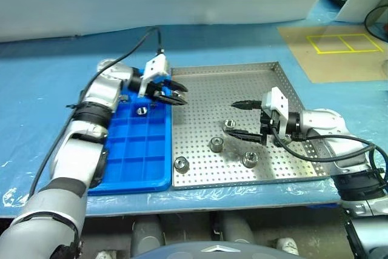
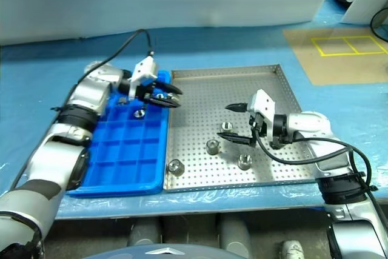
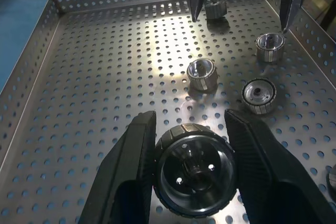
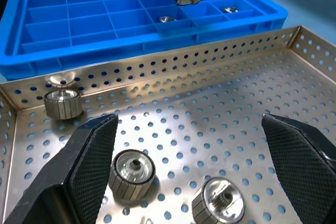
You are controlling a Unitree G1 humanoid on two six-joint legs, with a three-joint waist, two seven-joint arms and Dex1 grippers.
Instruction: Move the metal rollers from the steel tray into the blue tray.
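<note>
The steel tray (image 1: pixel 212 89) lies in the middle of the table, with the blue tray (image 1: pixel 133 162) touching its left side. My left gripper (image 1: pixel 171 94) is shut on a metal roller (image 3: pixel 195 169) and hovers over the seam between the two trays. Several more rollers stand on the steel tray's perforated floor, among them one at the near left (image 1: pixel 180 164) and one at the centre (image 1: pixel 216 144). My right gripper (image 1: pixel 244 121) is open just above the steel tray, its fingers spread with no roller between them. A few rollers sit in far compartments of the blue tray.
Blue sheeting (image 1: pixel 48 77) covers the table. A brown board (image 1: pixel 339 47) with yellow tape rectangles lies at the far right. Black cables run from both wrists. The table's front edge is just beyond the near rims of the trays.
</note>
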